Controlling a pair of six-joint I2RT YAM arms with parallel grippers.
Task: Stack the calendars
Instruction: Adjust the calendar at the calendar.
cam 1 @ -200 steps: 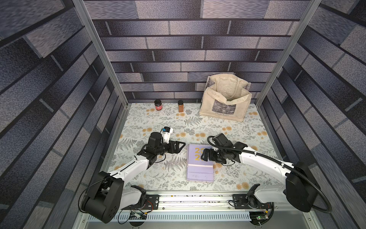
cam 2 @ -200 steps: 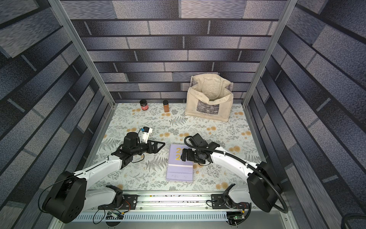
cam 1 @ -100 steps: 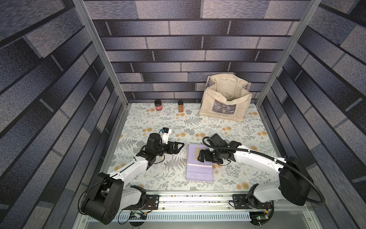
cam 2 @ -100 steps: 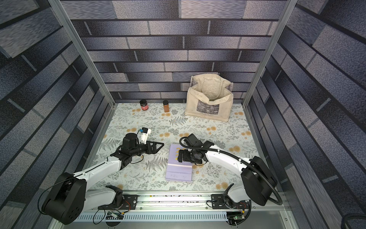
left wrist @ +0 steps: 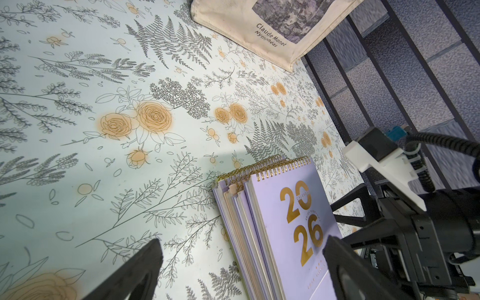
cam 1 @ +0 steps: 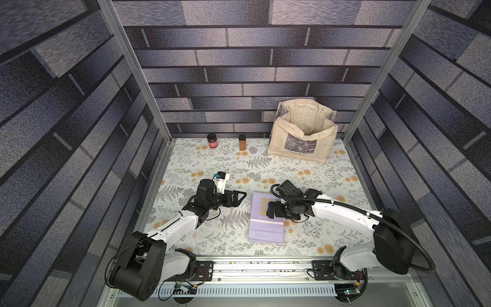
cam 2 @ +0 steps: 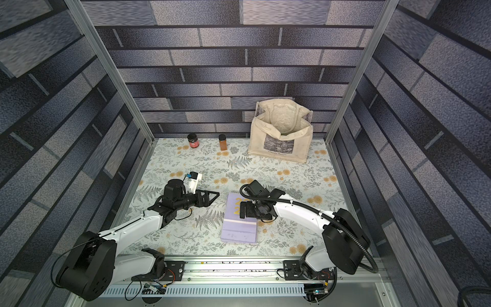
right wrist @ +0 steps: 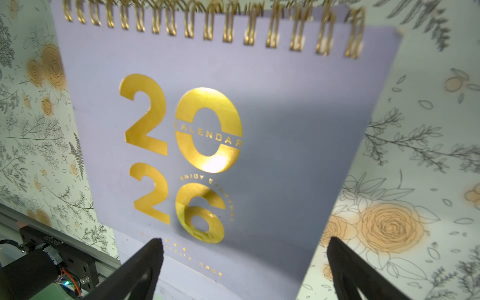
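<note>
right wrist: top calendar reads "2026 calendar"; left gripper and right gripper gape empty.

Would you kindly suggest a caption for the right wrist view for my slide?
Open right hand poised over the lilac 2026 calendar lying on the floral-print table.

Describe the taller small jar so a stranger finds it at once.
Start at the cream tote bag by the back wall. Two black-lidded jars stand beside it; yours is the slim orange-brown jar nearer the bag, not the squat red-labelled jar.
</note>
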